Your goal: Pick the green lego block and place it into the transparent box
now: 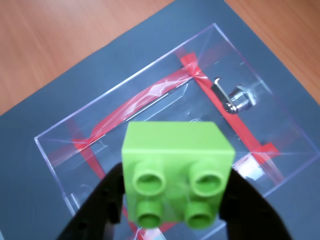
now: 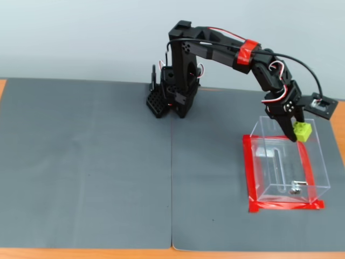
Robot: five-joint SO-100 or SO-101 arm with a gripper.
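— What sits at left in the fixed view?

— Bare grey mat [image 2: 86,162], then the black arm's base [image 2: 172,97] at the far edge, its links reaching right.

— And the gripper [image 2: 295,133]?

— Clamped on the green lego block [image 2: 303,130], held in the air above the transparent box [image 2: 318,162], red tape [image 2: 249,172] round its base.

— The wrist view?

— Studs face the camera; both fingers [image 1: 100,205] press the block's sides over the open box [image 1: 55,160].

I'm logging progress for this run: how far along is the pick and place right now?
Done: the pick. The gripper is shut on the green lego block, lifted off the mat. In hand: the block hangs at the open top of the transparent box, as the fixed view shows. Left: release it inside; the box holds only its small metal piece.
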